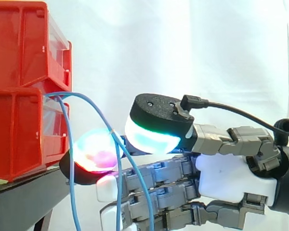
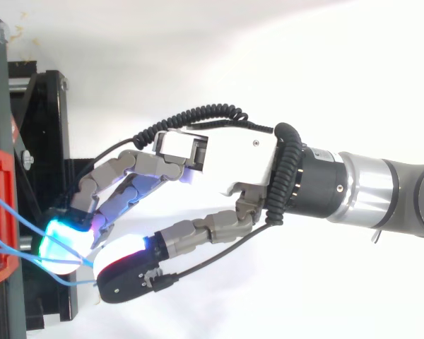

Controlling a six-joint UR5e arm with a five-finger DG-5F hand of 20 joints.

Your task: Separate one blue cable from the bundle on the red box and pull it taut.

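Fingers (image 1: pixel 94 156) and thumb of the hand (image 1: pixel 226 178) pinched one blue cable (image 1: pixel 82 96) just beside the red box (image 1: pixel 19 130), the cable arcing from the box front down between them.

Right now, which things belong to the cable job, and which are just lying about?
Job: blue cables, red bins, robot hand.
Lying about: black stand, white curtain.
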